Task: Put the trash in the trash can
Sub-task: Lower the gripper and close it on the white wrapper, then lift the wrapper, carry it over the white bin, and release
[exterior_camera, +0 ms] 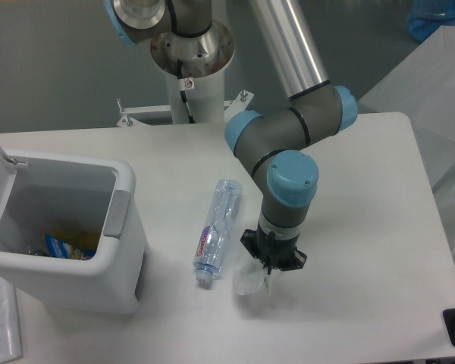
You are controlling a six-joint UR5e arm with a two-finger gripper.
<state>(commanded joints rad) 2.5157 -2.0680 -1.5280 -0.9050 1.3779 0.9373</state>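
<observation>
- The gripper point(270, 267) points straight down at the near-centre of the table point(364, 227), directly over the whitish wrapper point(250, 282). Its fingers look drawn in narrow, apparently pinching the wrapper's upper edge, though the grip itself is too small to see clearly.
- The wrapper lies just right of the bottle's cap end; the clear bottle point(218, 231) lies on its side, apart from the fingers, pointing from far to near.
- The trash can point(68, 227) stands well to the left with its lid flipped up and its mouth open (some coloured litter already lies in the bottom).
- The step in hand looks like securing the wrapper. To do it well, squeeze firmly on the thin film before rising, since it could slip free.
- Lift straight up so the wrapper clears the bottle without nudging it.
- Carry leftward high enough to pass the bin's right wall, and release over the middle of the opening.
</observation>
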